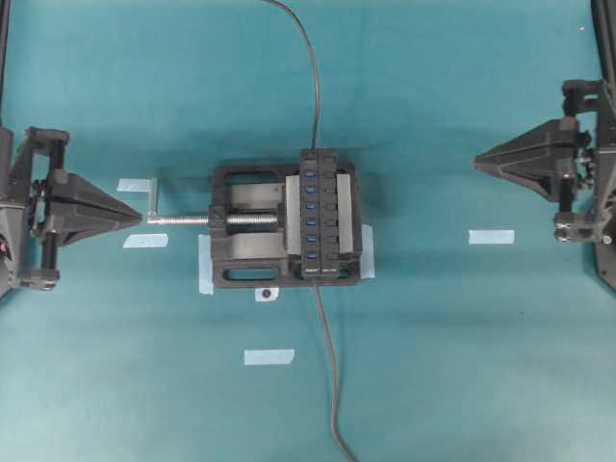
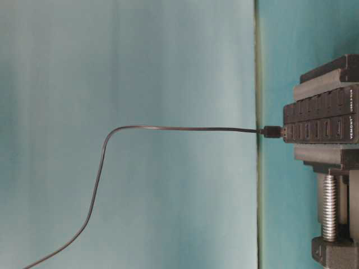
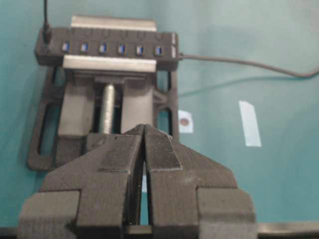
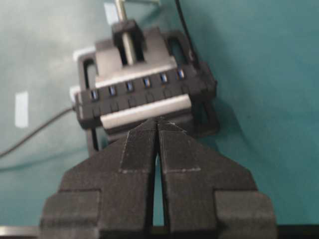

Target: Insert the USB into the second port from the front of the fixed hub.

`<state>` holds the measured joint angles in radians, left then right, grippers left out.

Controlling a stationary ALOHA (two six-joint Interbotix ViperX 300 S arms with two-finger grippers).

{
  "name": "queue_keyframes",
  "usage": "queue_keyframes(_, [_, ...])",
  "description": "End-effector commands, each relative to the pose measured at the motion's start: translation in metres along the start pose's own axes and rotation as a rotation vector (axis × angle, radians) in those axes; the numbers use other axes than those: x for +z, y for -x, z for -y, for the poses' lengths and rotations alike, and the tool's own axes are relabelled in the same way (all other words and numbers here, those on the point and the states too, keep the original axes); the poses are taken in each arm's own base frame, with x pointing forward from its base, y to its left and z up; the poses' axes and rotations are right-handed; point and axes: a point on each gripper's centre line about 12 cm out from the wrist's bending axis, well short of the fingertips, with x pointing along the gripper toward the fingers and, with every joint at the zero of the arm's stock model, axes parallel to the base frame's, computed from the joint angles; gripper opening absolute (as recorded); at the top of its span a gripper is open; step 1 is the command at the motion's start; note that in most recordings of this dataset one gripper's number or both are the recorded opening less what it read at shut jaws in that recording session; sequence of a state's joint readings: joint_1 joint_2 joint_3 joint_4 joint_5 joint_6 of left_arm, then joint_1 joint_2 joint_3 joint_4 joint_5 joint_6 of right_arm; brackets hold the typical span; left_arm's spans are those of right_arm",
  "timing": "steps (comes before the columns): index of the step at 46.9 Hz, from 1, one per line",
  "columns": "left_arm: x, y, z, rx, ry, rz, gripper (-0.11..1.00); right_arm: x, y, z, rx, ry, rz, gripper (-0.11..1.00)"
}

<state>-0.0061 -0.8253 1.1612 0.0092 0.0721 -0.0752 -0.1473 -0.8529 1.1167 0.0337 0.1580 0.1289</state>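
Your left hand (image 1: 138, 218) & right hand (image 1: 478, 159) are both closed, holding nothing, at opposite side edges of the surface (image 1: 462, 366). The hub (image 1: 319, 213) sits clamped in the vise (image 1: 241, 227) mid-surface. The plug (image 2: 273, 131) is stuck into the hub's end, cable (image 2: 168, 128) trailing off.

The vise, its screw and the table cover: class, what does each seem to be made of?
Vise: probably matte black metal, with a grainy, dull surface.
Screw: metal, silvery and threaded.
Table cover: maybe teal fabric or matte sheet; no glare, and the weave cannot be seen.
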Motion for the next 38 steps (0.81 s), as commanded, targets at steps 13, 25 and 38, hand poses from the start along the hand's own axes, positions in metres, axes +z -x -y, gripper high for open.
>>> queue_keyframes(13, [0.012,-0.007,0.001,0.000,-0.002,0.006,0.02,0.014,-0.024,-0.001,-0.025,0.028,-0.110,0.04])
queue_keyframes(25, [0.013,-0.007,0.001,0.000,-0.002,0.006,0.02,0.022,-0.047,0.003,-0.050,0.034,-0.176,0.04])
queue_keyframes(38, [0.012,-0.008,0.001,-0.001,-0.002,0.001,0.02,0.027,-0.063,0.008,-0.072,0.031,-0.202,0.04])
